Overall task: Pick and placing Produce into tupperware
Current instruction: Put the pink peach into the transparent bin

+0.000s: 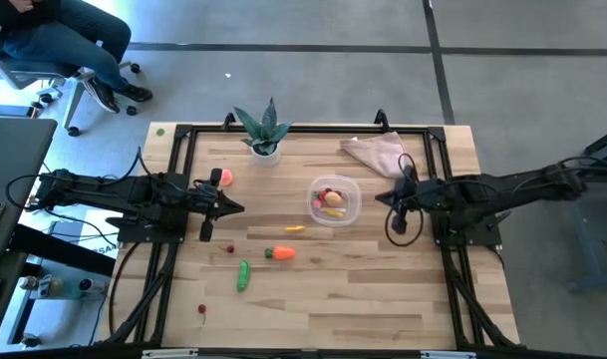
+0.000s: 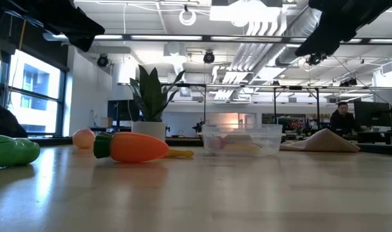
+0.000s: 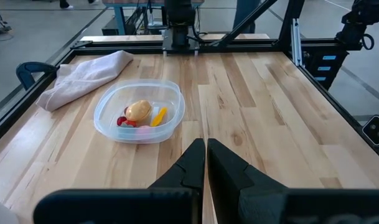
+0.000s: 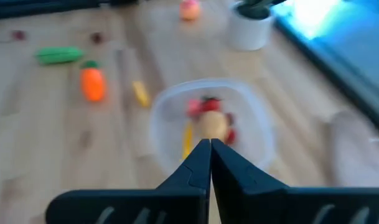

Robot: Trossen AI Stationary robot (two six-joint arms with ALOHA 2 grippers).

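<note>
My left gripper is squeezed tight on nothing, left of the tupperware. The carrot lies near the tupperware. My right gripper, just right of it, is squeezed tight and empty too.

Low view: both arms are cut off by the upper edge, both claws partly visible. The cucumber is cropped at nine o'clock. The carrot hides a small part of a yellow piece. Right wrist view: motion blur smears the tupperware contents. High view: the red specks on the table are too small to identify.
</note>
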